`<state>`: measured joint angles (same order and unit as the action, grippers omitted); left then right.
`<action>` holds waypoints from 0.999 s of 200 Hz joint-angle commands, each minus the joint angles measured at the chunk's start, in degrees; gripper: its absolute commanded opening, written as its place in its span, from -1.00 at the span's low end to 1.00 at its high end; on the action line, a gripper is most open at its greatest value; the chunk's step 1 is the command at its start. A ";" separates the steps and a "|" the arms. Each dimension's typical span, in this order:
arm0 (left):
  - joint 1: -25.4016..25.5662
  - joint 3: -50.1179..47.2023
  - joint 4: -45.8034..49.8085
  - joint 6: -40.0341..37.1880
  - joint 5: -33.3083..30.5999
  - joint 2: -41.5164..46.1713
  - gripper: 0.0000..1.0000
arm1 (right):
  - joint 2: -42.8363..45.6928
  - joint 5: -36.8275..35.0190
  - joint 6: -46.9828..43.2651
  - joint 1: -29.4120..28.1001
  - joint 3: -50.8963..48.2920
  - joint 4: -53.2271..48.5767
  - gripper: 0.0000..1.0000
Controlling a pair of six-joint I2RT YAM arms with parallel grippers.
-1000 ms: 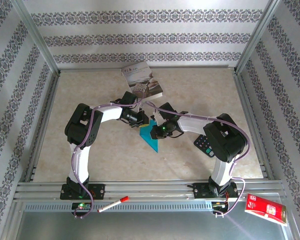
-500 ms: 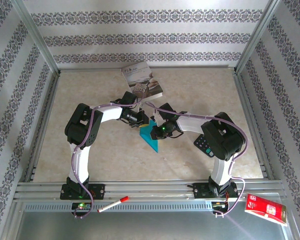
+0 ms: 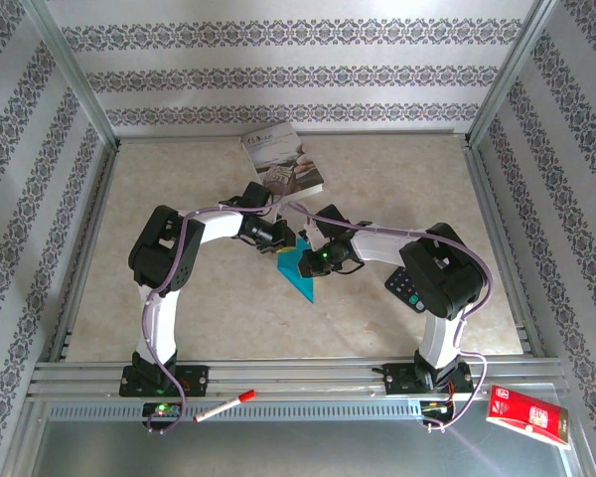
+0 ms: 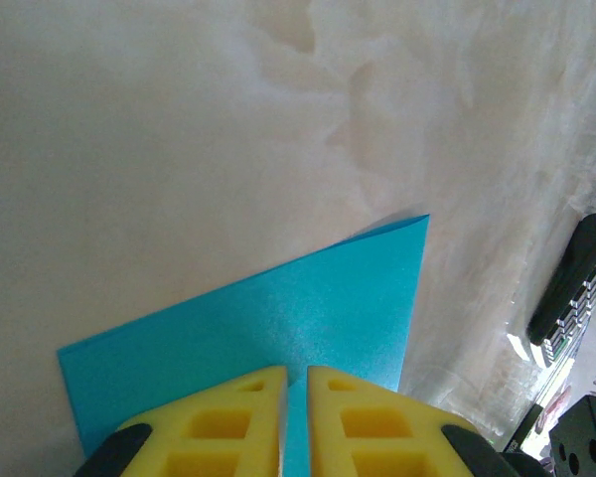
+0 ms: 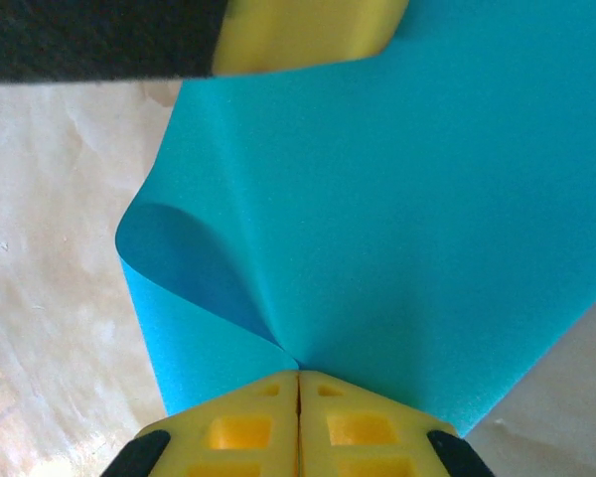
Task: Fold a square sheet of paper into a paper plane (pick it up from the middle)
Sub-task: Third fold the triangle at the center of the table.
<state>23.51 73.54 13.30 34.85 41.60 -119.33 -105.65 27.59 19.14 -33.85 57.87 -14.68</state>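
Teal-blue square sheet of paper (image 5: 397,199) — yellow jaws — beige marbled table (image 4: 179,149).

**Asker:** Is there any writing here that can be read?

**Robot:** None that I can make out. The book (image 3: 283,159) at the far side of my counter (image 3: 397,179) has a grey-white printed cover with small dark marks near its upper edge, too small to read.

**Asker:** Is anything else printed?

**Robot:** A red packet (image 3: 528,415) lies near my right arm's base and carries pale marks, which are also illegible. The black remote (image 3: 405,288) beside my right arm has rows of pale keys, but their legends are blurred. The teal paper (image 5: 397,199) shows a plain face.
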 commanded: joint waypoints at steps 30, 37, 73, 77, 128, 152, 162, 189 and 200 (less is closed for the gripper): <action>-0.88 -0.43 4.54 -1.45 -3.42 -1.98 -0.72 | 2.55 1.34 -0.14 0.93 -1.09 1.24 -0.85; -0.97 -0.41 4.54 -1.45 -3.45 -2.07 -0.71 | 2.57 1.17 -0.17 0.97 -1.26 1.26 -0.85; -0.96 -0.50 4.63 -1.57 -3.45 -1.87 -0.71 | 2.24 0.05 -0.79 1.15 -1.53 0.47 -0.86; -0.93 -0.50 4.63 -1.59 -3.46 -1.82 -0.71 | 2.21 0.04 -0.87 1.15 -1.56 0.47 -0.85; -0.98 -0.59 4.46 -1.45 -3.46 -1.86 -0.72 | 1.42 -0.70 -0.72 0.98 -2.22 0.75 -0.85; -0.95 -0.59 4.37 -1.39 -3.37 -1.94 -0.71 | 1.24 -0.91 0.18 0.43 -2.33 1.78 -0.85; -0.92 -0.59 4.39 -1.36 -3.37 -1.87 -0.72 | 1.28 -1.26 0.64 0.23 -2.49 2.18 -0.86; -0.92 -0.59 4.37 -1.38 -3.37 -1.80 -0.72 | 1.66 -1.32 2.10 0.01 -3.12 3.92 -0.86; -0.89 -0.67 4.37 -1.36 -3.34 -1.79 -0.71 | 1.92 -1.28 2.52 0.08 -3.29 4.51 -0.87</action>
<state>23.51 73.54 13.30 34.85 41.58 -119.33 -104.77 27.70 20.14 -33.26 55.83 -12.60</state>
